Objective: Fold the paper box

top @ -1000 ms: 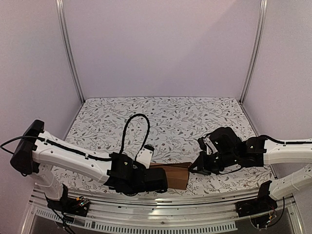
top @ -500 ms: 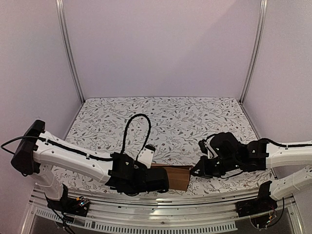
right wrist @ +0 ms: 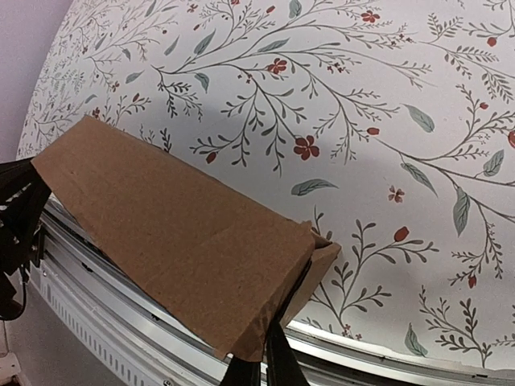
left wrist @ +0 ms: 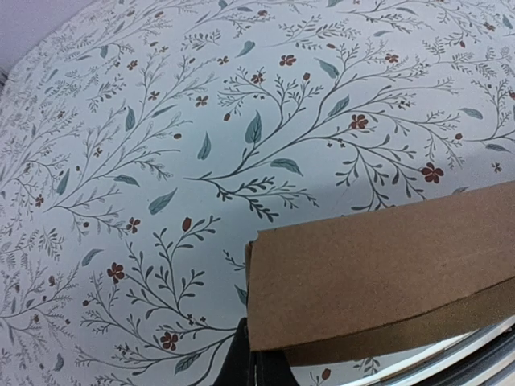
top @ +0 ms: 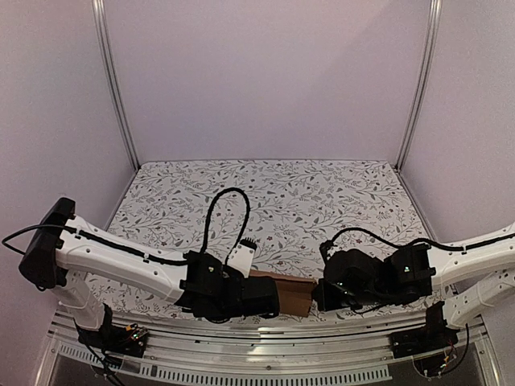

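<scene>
The box (top: 294, 291) is a plain brown carton, folded to an oblong, lying lengthwise between the two grippers at the near edge of the table (top: 282, 193). In the right wrist view its long face (right wrist: 177, 233) slants down toward the metal rail (right wrist: 96, 297) and hangs over it a little. The left gripper (top: 272, 299) is at the box's left end, its fingers (left wrist: 256, 368) pressed together on the lower corner of that end, so the cardboard (left wrist: 378, 273) stretches away from the fingertips. The right gripper (top: 318, 296) is at the other end, jaws narrow with only a slit between the fingers (right wrist: 273, 362). Its tips touch the small end flap just ahead of them, but I cannot tell whether they pinch it. The two grippers face each other, well apart, with the box spanning the gap.
</scene>
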Controlling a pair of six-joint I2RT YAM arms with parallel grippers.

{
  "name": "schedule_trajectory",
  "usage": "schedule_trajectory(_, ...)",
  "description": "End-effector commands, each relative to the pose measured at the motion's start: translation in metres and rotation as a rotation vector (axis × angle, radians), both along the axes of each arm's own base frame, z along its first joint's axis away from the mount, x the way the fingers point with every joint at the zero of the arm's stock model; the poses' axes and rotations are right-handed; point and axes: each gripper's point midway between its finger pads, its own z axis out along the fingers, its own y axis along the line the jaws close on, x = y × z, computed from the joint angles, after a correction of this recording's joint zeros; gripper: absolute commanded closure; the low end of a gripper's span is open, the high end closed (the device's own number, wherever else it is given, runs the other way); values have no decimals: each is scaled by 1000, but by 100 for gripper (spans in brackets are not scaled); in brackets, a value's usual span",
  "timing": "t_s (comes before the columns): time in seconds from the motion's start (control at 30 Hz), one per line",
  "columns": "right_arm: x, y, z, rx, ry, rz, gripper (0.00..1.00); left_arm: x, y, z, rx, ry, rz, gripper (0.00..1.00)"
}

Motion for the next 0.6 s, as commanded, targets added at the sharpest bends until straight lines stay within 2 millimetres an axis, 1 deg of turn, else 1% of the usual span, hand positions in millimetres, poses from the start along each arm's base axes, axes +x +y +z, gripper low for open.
schedule_trajectory(0.0, -9, -5, -12, -127, -27, 19, 93, -31, -5, -32, 48, 154, -64, 100)
schedule_trajectory(0.1, -7, -1, -9, -133, -47, 26, 81, -30, -6, -32, 49, 152, -64, 100)
schedule_trajectory(0.2, -5, 2, 3, -123, -83, 50, 64, -30, -7, -29, 43, 145, -63, 100)
schedule_trajectory(0.27, -5, 0, 8, -123, -99, 68, 56, -30, -8, -28, 38, 141, -63, 100)
schedule_trajectory(0.37, -6, -8, 12, -123, -122, 91, 49, -29, -8, -28, 45, 141, -65, 100)
schedule_trajectory(0.47, -9, -16, 15, -111, -136, 130, 44, -29, -9, -28, 52, 139, -66, 100)
schedule_trajectory(0.5, -12, -16, 16, -99, -136, 154, 42, -29, -10, -28, 55, 140, -67, 100)
schedule_trajectory(0.57, -18, -14, 13, -84, -132, 210, 39, -29, -11, -28, 55, 138, -67, 100)
